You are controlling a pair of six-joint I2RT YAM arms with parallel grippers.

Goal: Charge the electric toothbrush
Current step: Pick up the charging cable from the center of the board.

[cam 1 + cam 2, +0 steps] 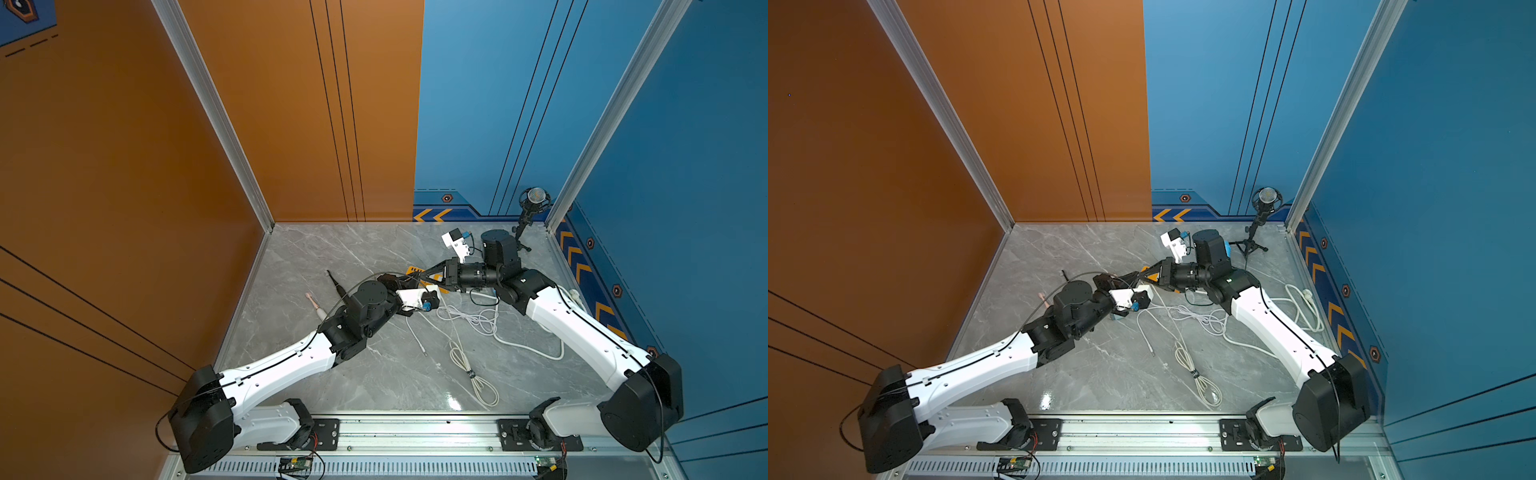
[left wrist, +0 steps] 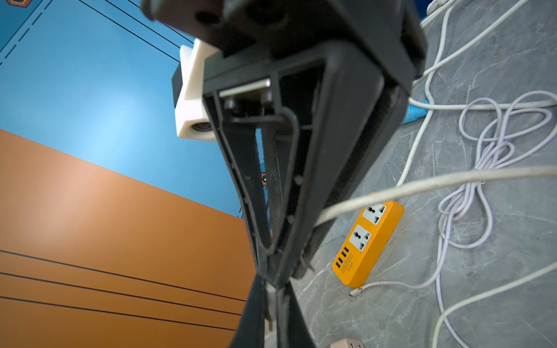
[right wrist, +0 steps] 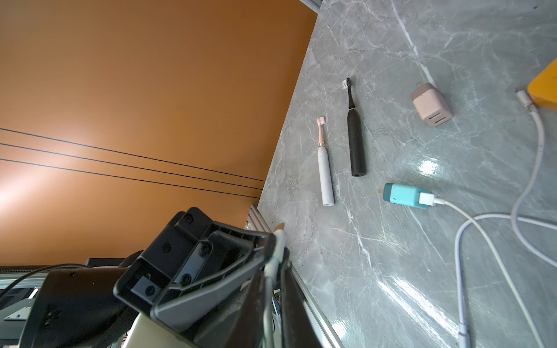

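Two electric toothbrushes lie side by side near the orange wall: a black one (image 3: 356, 141) (image 1: 334, 281) and a white one with a pink head (image 3: 325, 168) (image 1: 314, 302). Above mid-table my two grippers meet tip to tip. My left gripper (image 2: 272, 296) (image 1: 401, 282) is shut on the plug end of a white charging cable (image 3: 278, 238). My right gripper (image 3: 272, 280) (image 1: 415, 276) is shut on the same cable just behind the plug. The cable (image 2: 422, 183) trails away over the table.
A yellow power strip (image 2: 367, 241) (image 1: 413, 270) lies under the grippers. A beige adapter (image 3: 431, 105) and a teal adapter (image 3: 404, 195) with a white lead plugged in lie near the toothbrushes. Loose white cables (image 1: 469, 320) sprawl mid-table. A microphone stand (image 1: 528, 216) occupies the back right corner.
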